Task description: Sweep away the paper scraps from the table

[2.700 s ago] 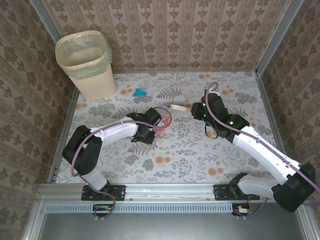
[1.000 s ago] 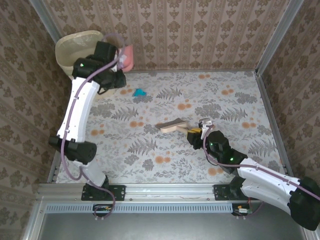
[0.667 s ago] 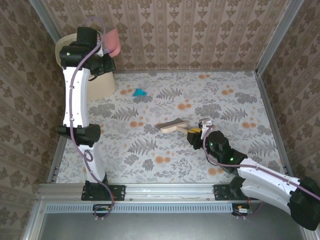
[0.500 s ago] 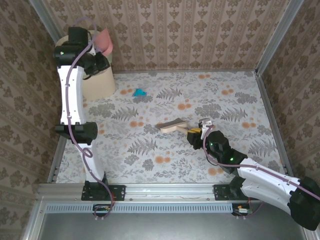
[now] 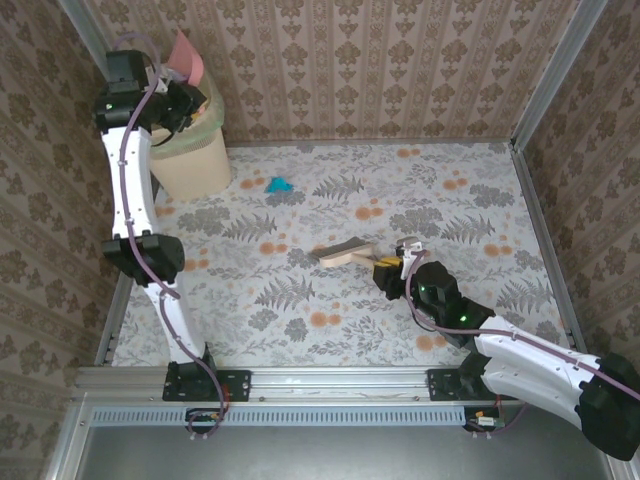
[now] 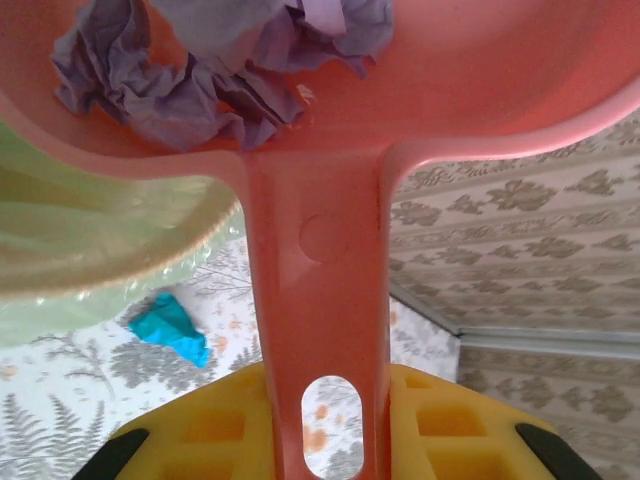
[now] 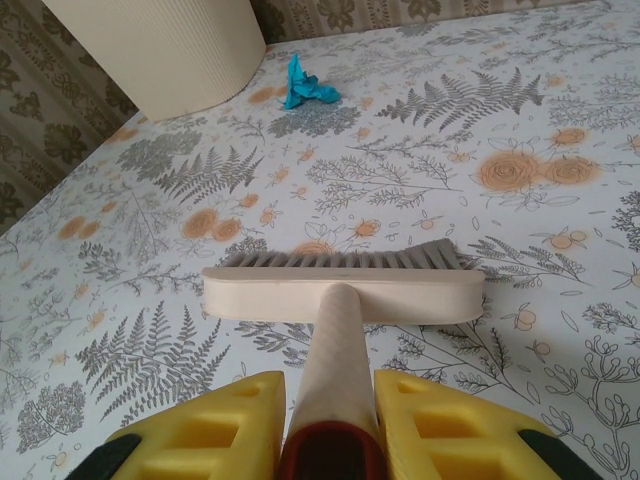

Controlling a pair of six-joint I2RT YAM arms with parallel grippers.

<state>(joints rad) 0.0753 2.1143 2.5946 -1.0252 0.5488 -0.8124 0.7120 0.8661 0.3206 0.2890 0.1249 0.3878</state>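
Observation:
My left gripper is shut on the handle of a salmon dustpan, held high over the bin at the back left. In the left wrist view several crumpled lilac paper scraps lie in the pan above the handle, which runs between my yellow fingers. One teal scrap lies on the table near the bin. My right gripper is shut on the handle of a cream brush whose head is held bristles-forward above mid-table.
The beige bin with its pale green liner stands in the back left corner; its side shows in the right wrist view. Brown patterned walls and aluminium rails close in the table.
The left arm has swung the dustpan further left and up, from low at mid-table to over the bin's mouth. The right arm and brush have moved lower and sideways.

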